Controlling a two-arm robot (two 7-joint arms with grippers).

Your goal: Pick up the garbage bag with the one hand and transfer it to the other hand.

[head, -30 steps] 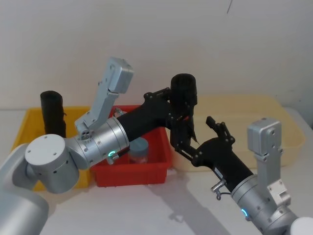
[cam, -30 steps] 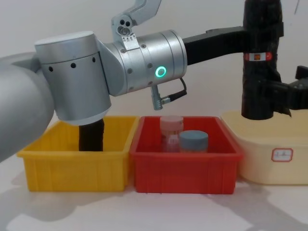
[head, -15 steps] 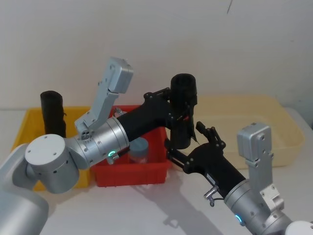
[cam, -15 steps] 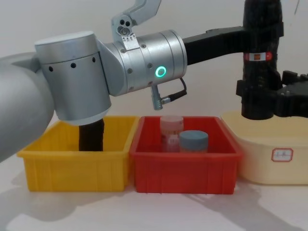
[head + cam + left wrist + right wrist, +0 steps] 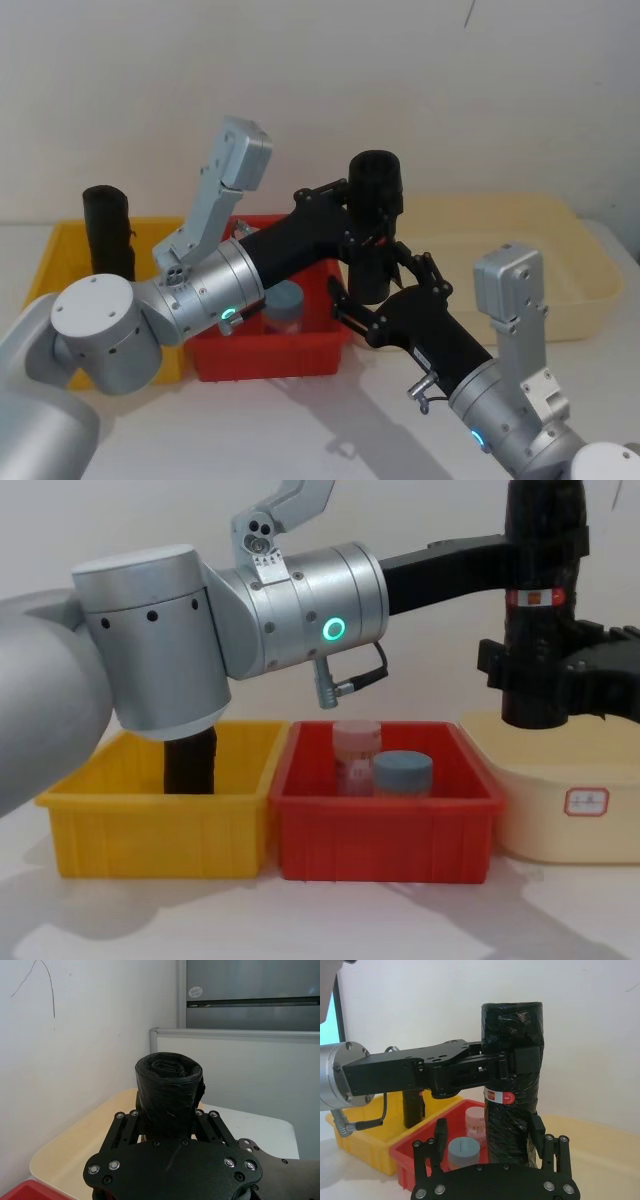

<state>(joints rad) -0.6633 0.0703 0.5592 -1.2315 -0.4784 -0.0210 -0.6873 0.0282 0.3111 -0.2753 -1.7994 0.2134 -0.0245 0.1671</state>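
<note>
The garbage bag (image 5: 375,195), a tall black roll with a red-and-white label band (image 5: 540,597), hangs upright in the air above the gap between the red bin and the cream tub. My left gripper (image 5: 370,222) is shut on the roll's upper half, reaching in from the left on its silver arm with the green ring light (image 5: 334,630). My right gripper (image 5: 378,285) stands open around the roll's lower part. In the right wrist view one finger (image 5: 440,1135) is well clear of the roll (image 5: 512,1060) and the other finger (image 5: 536,1129) lies close against it.
A yellow bin (image 5: 150,825) at the left holds a plain black roll (image 5: 108,230). The red bin (image 5: 380,830) in the middle holds a blue-lidded jar (image 5: 403,770) and a pink-lidded jar (image 5: 357,742). A cream tub (image 5: 560,810) stands at the right.
My right gripper has come in from the right until its open fingers flank the roll's lower part. The left gripper and the roll have stayed still.
</note>
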